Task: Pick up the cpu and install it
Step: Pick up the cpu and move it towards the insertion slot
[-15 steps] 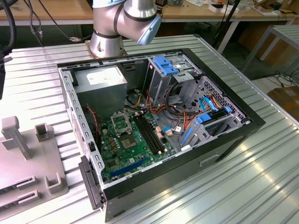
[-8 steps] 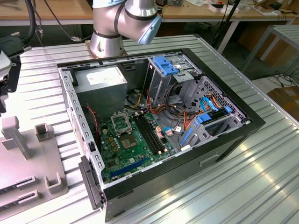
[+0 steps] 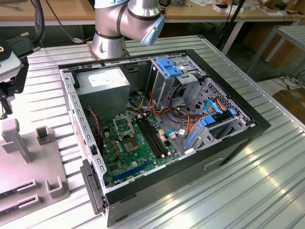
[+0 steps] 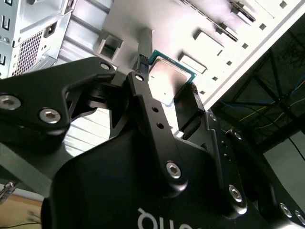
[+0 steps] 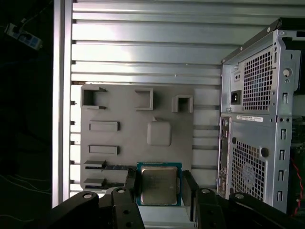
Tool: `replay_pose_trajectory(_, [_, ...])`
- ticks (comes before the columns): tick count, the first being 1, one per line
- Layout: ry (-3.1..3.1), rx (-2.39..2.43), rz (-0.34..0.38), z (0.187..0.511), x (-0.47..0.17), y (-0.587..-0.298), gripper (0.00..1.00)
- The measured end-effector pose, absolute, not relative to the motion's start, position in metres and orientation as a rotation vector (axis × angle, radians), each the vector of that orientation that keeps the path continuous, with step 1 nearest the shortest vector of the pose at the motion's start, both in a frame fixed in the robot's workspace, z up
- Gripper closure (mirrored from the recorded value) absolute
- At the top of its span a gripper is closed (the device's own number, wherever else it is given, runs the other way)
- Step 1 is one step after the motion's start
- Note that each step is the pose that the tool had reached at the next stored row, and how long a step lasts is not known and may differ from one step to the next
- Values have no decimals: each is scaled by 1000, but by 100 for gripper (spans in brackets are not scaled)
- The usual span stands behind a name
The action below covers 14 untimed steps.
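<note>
The cpu (image 5: pixel 158 186) is clamped edge to edge between the fingers (image 5: pixel 131 183) of the end effector (image 5: pixel 159 175). It is held above the grey fixture plate (image 5: pixel 119 109) on the ribbed desk (image 5: pixel 143 43), beside the computer case (image 5: pixel 257 124).

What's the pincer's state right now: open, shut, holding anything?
The pincer is closed on the cpu, gripping it by two opposite edges.
</note>
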<state>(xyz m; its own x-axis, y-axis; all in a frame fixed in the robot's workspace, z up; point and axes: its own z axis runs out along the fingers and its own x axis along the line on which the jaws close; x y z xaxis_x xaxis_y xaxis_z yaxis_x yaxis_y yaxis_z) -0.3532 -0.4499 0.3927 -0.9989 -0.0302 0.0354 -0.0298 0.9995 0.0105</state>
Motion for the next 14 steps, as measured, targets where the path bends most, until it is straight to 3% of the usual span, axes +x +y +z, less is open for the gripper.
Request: replay_pose_trajectory(14, [-3106,47,-16,393,-337,-450,53])
